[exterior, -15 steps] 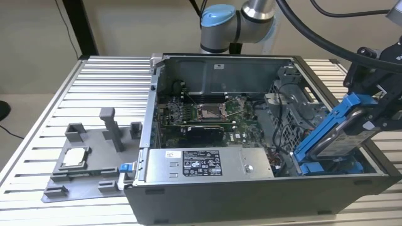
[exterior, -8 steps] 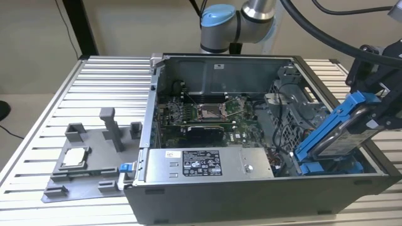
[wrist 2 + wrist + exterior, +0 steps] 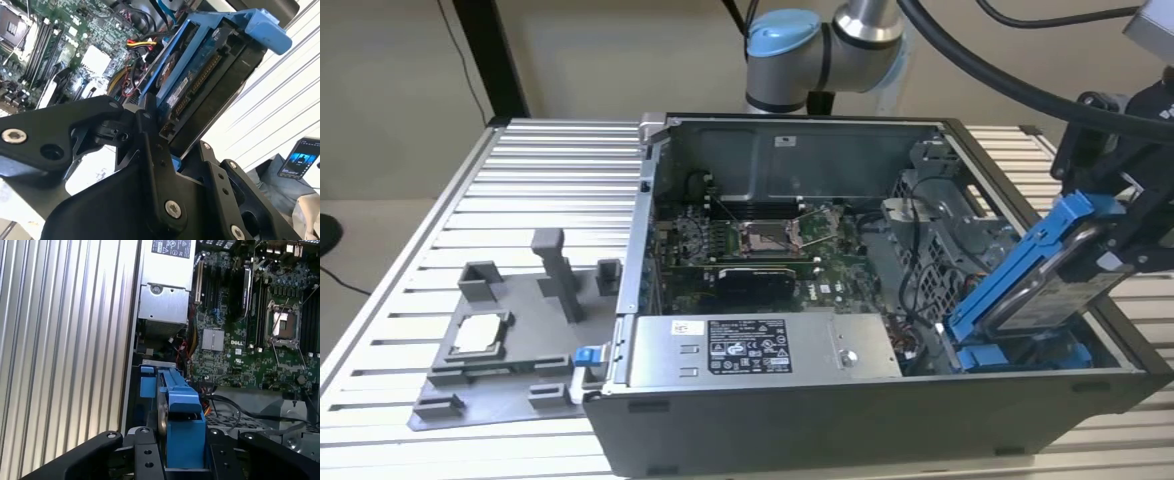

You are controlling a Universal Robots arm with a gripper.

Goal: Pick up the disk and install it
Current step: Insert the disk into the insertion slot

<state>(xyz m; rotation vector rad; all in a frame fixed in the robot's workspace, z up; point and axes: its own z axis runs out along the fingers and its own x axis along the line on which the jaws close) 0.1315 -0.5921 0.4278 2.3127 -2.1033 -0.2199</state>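
Observation:
The disk (image 3: 1047,270), a grey drive in a bright blue carrier, hangs tilted over the open computer case (image 3: 787,130) at the exterior view's right. Its lower end dips into the blue drive bay (image 3: 1014,352) at the case's near right corner. My gripper (image 3: 1121,245) is shut on the disk's upper end, with black fingers on either side of the carrier. In both wrist views the carrier runs out from between the fingers, the disk (image 3: 200,80) over the motherboard edge and the disk (image 3: 182,415) pointing down into the bay. The gripper (image 3: 172,150) and gripper (image 3: 182,455) clamp it.
Inside the case lie the motherboard with its CPU socket (image 3: 767,237) and a big grey labelled box (image 3: 761,345) along the near side. A grey fixture tray (image 3: 507,330) with a small square chip (image 3: 478,333) sits on the ribbed table at the exterior view's left.

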